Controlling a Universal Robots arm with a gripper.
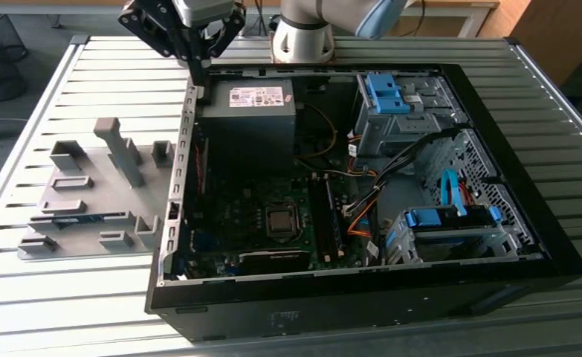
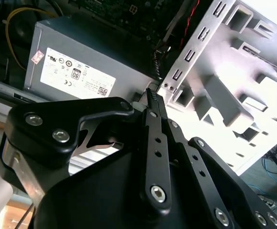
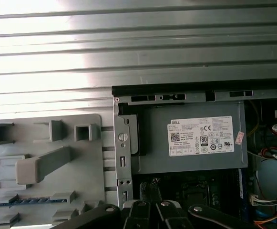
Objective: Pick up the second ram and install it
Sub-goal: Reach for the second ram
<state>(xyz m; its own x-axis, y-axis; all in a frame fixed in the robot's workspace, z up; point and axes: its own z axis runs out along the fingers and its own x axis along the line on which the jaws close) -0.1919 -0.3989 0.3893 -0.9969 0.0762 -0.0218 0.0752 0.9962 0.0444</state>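
One slatted metal table (image 1: 62, 305) is carrying everything, and the open computer case (image 1: 370, 309) is taking up most of it. At nine o'clock from the case in the exterior view, a gray fixture tray (image 1: 112, 195) is lying flat. Inside the case the power supply (image 1: 246, 123) is sitting at about eleven o'clock. The gripper (image 1: 202, 73) is hanging just above that corner of the case wall, its fingers pressed together and pinching nothing.

The second ram (image 1: 77, 219) is resting, seemingly on edge, in a slot toward the tray's six o'clock side, well apart from the gripper. I am judging the pick-up step as not yet begun. Grasping the stick is calling for parted fingers lined up across its long thin edge. In the first wrist view the second ram (image 3: 26, 201) is showing as a narrow blue-green strip with small dark marks along it, sitting between gray tray blocks.
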